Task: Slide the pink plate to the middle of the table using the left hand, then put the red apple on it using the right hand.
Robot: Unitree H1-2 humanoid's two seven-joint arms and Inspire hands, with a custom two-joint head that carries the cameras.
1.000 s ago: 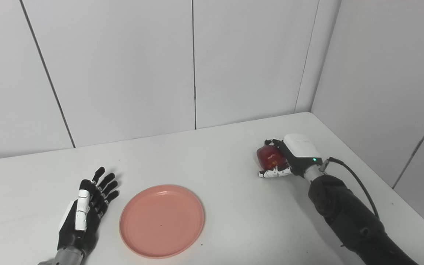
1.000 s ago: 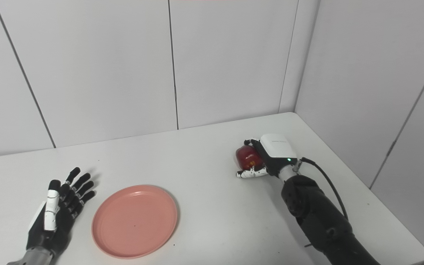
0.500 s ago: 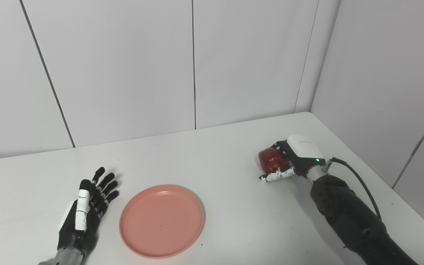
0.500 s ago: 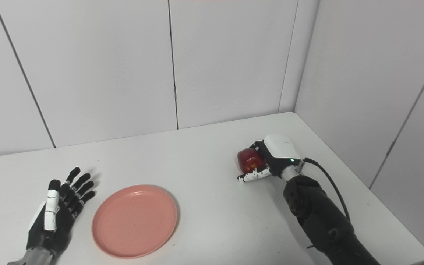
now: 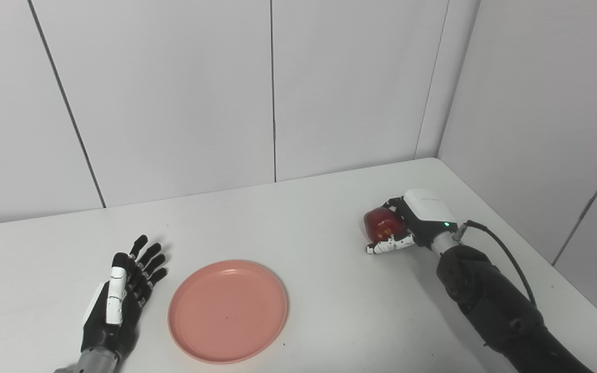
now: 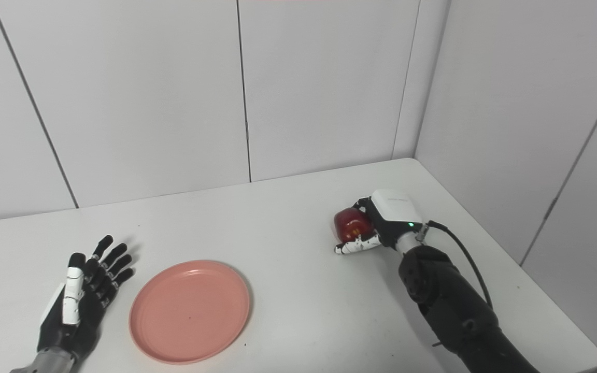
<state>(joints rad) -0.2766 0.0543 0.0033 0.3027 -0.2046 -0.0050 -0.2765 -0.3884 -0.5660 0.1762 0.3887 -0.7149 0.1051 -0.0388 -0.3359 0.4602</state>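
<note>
— Left eye view first. Materials?
— Round, shallow pink plate (image 5: 227, 310), smooth and matte with a raised rim, lying flat on the bench (image 5: 309, 217) near the front edge. Glossy red apple (image 5: 381, 226), rounded, wrapped by the right hand (image 5: 407, 225): black fingers curled around its far side, white-tipped thumb along its near side. Whether lifted or resting on the bench, cannot tell. White hard shell on the back of that hand, small green light lit, black cable (image 5: 500, 254) looping off the wrist.
— And the left hand (image 5: 119, 295)?
— Just left of the plate, not touching it, black fingers spread and straight, holding nothing, white strip along the thumb.
— Right eye view?
— Same layout. Plate (image 6: 189, 310) left of centre, apple (image 6: 349, 227) well apart from it toward the right rear, enclosed by the right hand (image 6: 379, 223). Left hand (image 6: 83, 295) splayed beside the plate's rim.
— Surface and room?
— Plain white bench top (image 6: 288, 217), smooth, rounded front-right corner. Pale grey wall panels (image 6: 148, 93) with thin dark seams behind and on the right.
</note>
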